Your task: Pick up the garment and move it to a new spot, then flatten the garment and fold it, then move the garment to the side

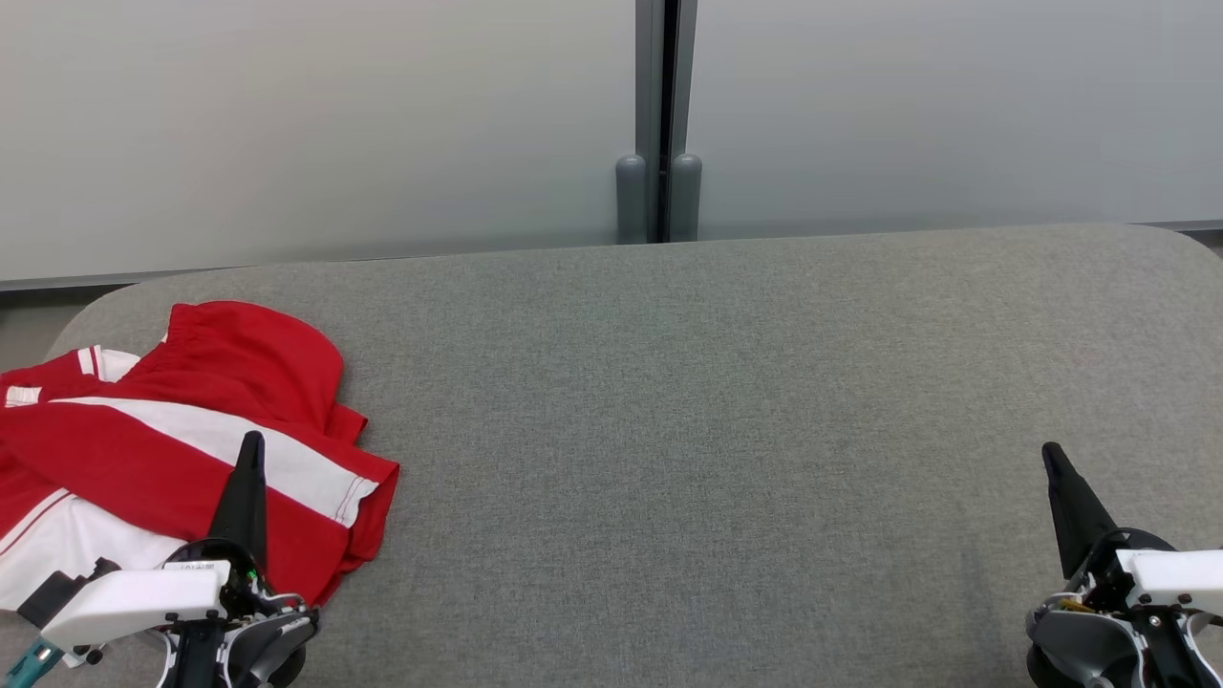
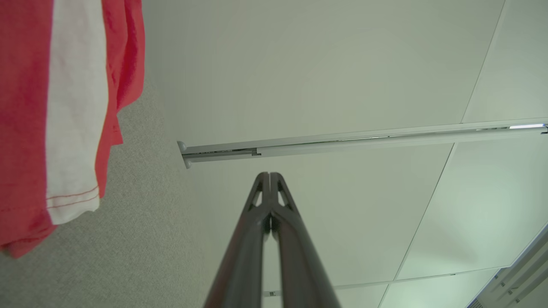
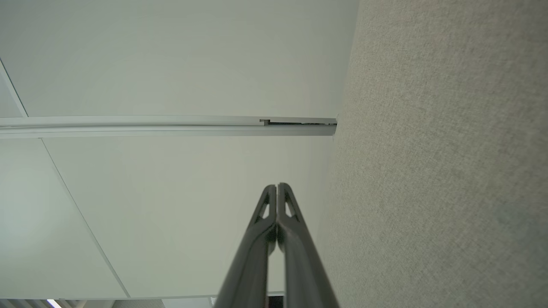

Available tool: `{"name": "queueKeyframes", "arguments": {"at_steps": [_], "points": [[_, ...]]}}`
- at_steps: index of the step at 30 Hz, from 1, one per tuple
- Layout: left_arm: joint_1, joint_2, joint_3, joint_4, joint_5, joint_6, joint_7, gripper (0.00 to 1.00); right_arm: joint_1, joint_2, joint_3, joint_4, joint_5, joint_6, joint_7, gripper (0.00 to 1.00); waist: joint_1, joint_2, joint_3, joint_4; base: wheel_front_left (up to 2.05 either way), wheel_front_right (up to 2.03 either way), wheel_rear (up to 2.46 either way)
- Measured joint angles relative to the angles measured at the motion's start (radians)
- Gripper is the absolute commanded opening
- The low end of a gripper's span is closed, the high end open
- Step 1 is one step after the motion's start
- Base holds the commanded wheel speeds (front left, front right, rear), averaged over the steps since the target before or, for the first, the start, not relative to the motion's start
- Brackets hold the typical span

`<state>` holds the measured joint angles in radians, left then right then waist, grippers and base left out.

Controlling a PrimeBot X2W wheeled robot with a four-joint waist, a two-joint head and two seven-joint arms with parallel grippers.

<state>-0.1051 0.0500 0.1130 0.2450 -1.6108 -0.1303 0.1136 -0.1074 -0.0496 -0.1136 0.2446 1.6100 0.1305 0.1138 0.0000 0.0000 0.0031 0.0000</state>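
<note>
The pick-up is judged to be the step in hand, with nothing yet grasped. The left gripper (image 1: 250, 457) is seen at the near left, its two fingers pressed together and empty, by the near right part of the garment (image 1: 172, 420). No contact with the cloth is evident. The right gripper (image 1: 1054, 461) is likewise pressed together and empty, well apart at the near right.

For a clean lift, the left fingers should be spread first. They should then be brought down on a raised fold rather than a flat layer, so that enough cloth is pinched and the table (image 1: 717, 430) cover is not caught. The bare middle of the table would serve as the new spot. A second hold by the right gripper is advised, since a one-point lift is likely to leave the cloth bunched.

The garment is red with broad white bands. It lies crumpled at the left of the table, its layers overlapping, and is partly cut off by the head view's left edge. It is judged soft and limp.
</note>
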Motion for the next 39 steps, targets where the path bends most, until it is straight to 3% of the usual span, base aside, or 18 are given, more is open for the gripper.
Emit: {"name": "queueKeyframes", "arguments": {"at_steps": [39], "points": [[0.000, 0.000, 0.000, 0.000, 0.000, 0.000, 0.000, 0.00, 0.000, 0.000, 0.000, 0.000, 0.000, 0.000, 0.000, 0.00, -0.0001, 0.0000, 0.000, 0.000, 0.00, 0.00, 0.00]]}}
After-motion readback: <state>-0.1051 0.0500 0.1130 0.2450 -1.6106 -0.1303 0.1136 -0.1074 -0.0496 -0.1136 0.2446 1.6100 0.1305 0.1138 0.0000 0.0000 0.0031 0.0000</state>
